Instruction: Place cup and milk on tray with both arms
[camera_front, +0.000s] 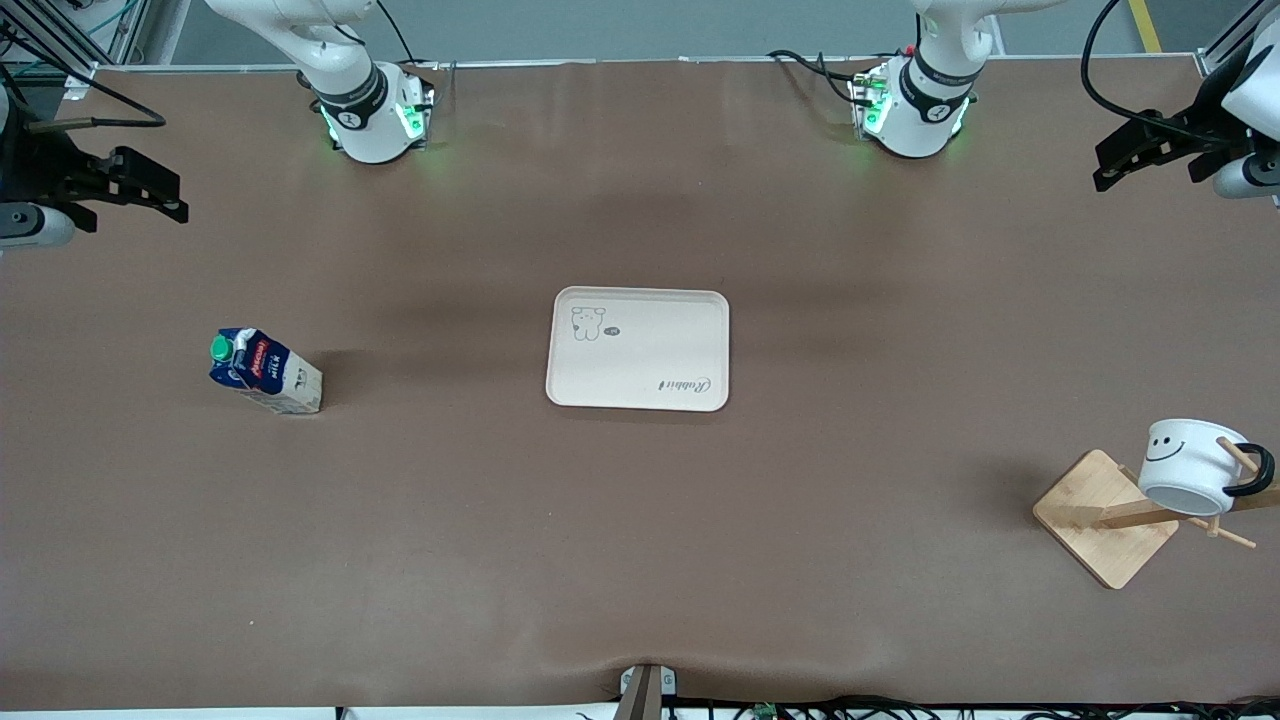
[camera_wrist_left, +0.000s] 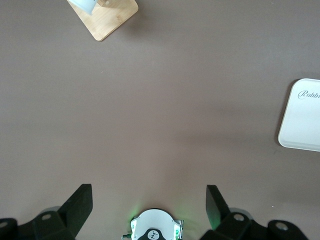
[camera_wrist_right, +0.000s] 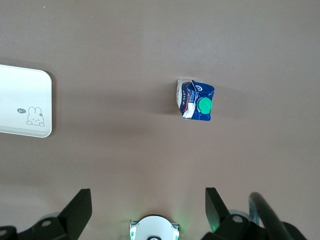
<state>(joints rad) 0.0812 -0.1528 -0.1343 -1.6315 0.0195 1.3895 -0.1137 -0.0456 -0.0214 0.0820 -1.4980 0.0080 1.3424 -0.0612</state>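
Standing upright on the brown table (camera_front: 640, 560), the milk (camera_front: 265, 372) occupies the right arm's end, well apart from the tray (camera_front: 638, 348), which lies flat at the table's middle with nothing on it. A small cartoon animal is drawn near one corner of the tray and grey script near the corner diagonal to it. The cup (camera_front: 1195, 465) hangs mouth-down and tilted on a peg of the wooden stand (camera_front: 1105, 517) at the left arm's end, nearer the front camera than the tray; its smiley face is visible, and its black handle appears to loop over a peg, though the contact is hard to make out. The right gripper (camera_front: 160, 195) hangs in the air over the table edge at the right arm's end, fingers spread and holding nothing; its wrist view shows the milk's green cap from above. The left gripper (camera_front: 1120, 165) hangs over the table edge at the left arm's end, fingers likewise spread and empty. Both arms' bases (camera_front: 375, 125) glow green.
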